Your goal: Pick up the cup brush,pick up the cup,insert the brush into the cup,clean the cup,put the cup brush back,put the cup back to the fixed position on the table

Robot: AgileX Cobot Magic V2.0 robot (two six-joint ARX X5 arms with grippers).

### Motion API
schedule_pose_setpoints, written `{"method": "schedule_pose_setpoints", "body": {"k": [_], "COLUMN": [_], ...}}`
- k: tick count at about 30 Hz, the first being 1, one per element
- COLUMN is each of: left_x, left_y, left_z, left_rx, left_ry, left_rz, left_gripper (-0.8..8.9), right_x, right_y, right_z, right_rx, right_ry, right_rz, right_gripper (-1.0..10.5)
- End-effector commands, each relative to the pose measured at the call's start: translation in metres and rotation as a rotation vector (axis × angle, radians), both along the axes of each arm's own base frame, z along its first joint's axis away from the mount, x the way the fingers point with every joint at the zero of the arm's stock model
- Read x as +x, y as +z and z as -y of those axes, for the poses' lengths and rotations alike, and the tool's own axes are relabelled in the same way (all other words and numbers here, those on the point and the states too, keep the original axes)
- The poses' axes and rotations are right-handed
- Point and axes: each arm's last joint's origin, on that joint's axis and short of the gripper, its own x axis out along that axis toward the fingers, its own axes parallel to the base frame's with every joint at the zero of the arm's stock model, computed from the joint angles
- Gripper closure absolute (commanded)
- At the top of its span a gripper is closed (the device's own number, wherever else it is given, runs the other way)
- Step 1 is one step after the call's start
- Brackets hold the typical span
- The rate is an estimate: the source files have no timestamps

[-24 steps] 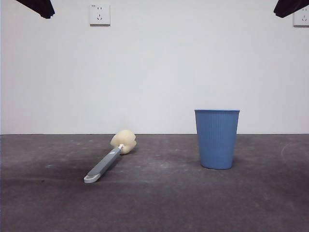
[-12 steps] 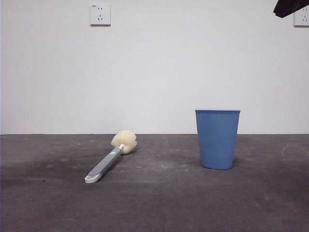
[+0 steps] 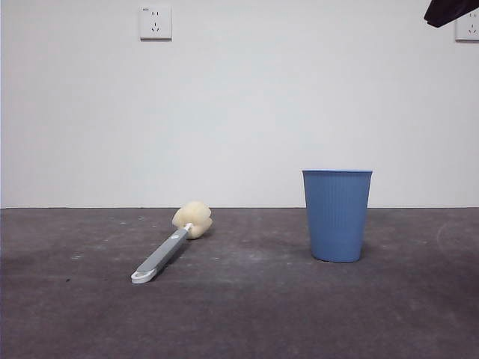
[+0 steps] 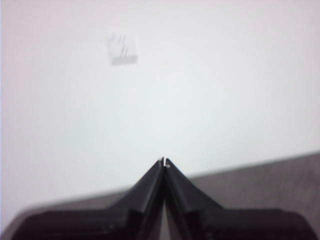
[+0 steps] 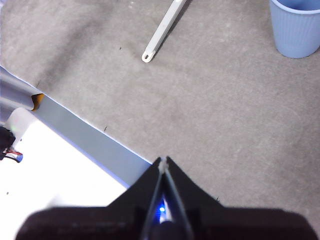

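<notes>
The cup brush (image 3: 166, 250) lies flat on the table (image 3: 247, 314), left of centre, its cream sponge head toward the wall and its white tip toward the camera. The light blue cup (image 3: 337, 215) stands upright to its right, apart from it. My left gripper (image 4: 163, 162) is shut on nothing, raised and facing the wall. My right gripper (image 5: 163, 160) is also shut and empty, hovering over the table's near edge; its view shows the brush handle (image 5: 162, 27) and the cup (image 5: 296, 27) far ahead. One arm's black tip (image 3: 449, 11) shows at the top right corner.
A wall socket (image 3: 155, 22) sits high on the white wall, and another (image 3: 468, 26) is at the right edge. The table's grey front edge (image 5: 85, 132) runs across the right wrist view, with white floor beyond it.
The black arm tip that was at the top left corner of the front view has gone out of view. Brush and cup have not moved.
</notes>
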Motion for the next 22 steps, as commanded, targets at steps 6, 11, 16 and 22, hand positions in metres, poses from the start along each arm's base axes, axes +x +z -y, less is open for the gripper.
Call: {"method": "schedule_pose_setpoints", "body": {"k": [6,11,16,22], "left_x": [0.004,0.005,0.005,0.003], "left_y": [-0.080,-0.112,-0.129,-0.142], "left_z": [-0.004,-0.005,-0.005,-0.005], "left_rx": [-0.022,-0.057,-0.070,-0.074], "left_ry": [0.037,0.056,0.054,0.058], "left_rz": [-0.124,-0.176,-0.210,-0.340], "left_gripper": [8.16,8.16,8.16,8.16], "right_x": [0.000,0.000,0.000,0.000], "right_y": [0.000,0.000,0.000,0.000], "right_z": [0.000,0.000,0.000,0.000], "right_rx": [0.001,0.001,0.001,0.001], "right_ry": [-0.001,-0.001,-0.001,-0.001], "right_rz": [0.002,0.002,0.002,0.002], "right_gripper": [9.5,9.5,9.5,9.5]}}
